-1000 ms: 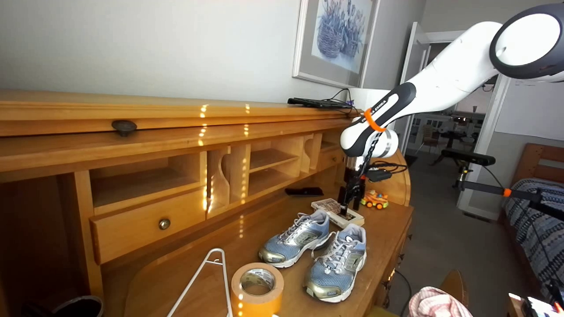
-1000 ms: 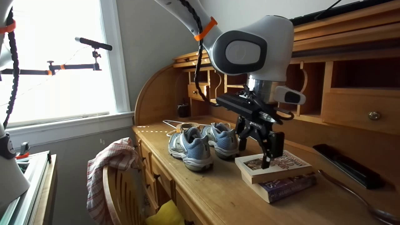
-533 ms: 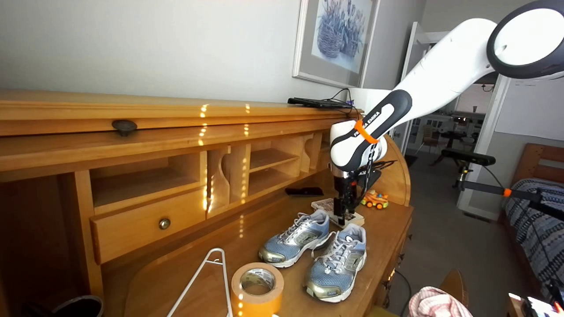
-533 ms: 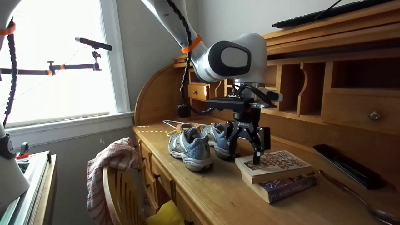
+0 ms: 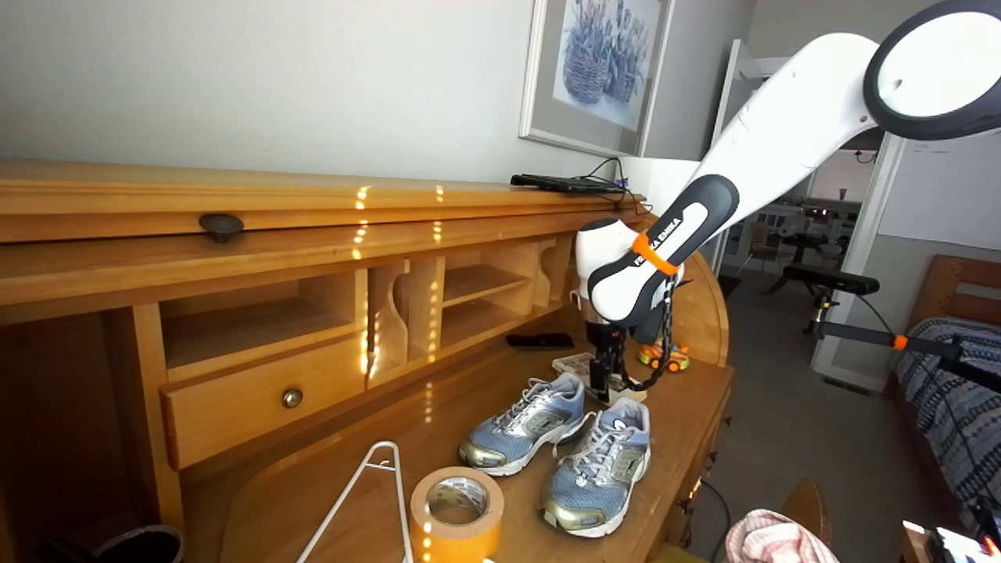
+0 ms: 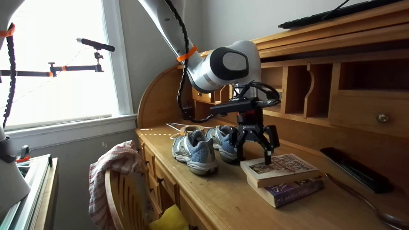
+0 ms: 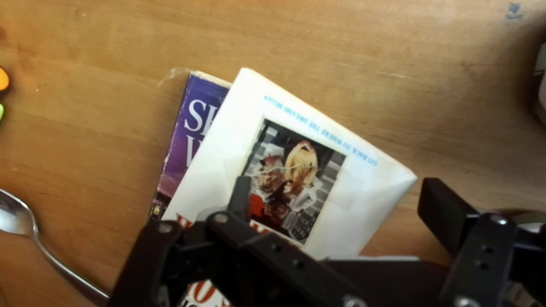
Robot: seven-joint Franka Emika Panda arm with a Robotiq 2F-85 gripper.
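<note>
My gripper point(image 6: 254, 159) is open and empty, pointing down at a stack of two paperback books. It also shows in an exterior view point(image 5: 604, 385) and in the wrist view point(image 7: 337, 189). The top book is white with a photo cover point(image 6: 294, 167); in the wrist view point(image 7: 367, 187) one finger is over its photo and the other is past its edge, over bare wood. I cannot tell whether the finger touches the cover. The lower book is purple point(image 6: 297, 191), sticking out askew. A pair of blue-grey running shoes point(image 6: 195, 151) point(image 5: 602, 473) stands right beside the gripper.
On the wooden desk point(image 6: 220, 204) are a tape roll point(image 5: 461, 528), a white hanger point(image 5: 400, 493), an orange toy car point(image 5: 666, 357), a black flat object point(image 6: 356, 169) and a spoon point(image 7: 23, 217). The hutch point(image 5: 266, 399) rises behind. A chair with a towel point(image 6: 108, 179) stands in front.
My gripper has moved toward the shoes and swung from tilted to nearly upright over the near end of the books. It stays open. The books and shoes have not moved.
</note>
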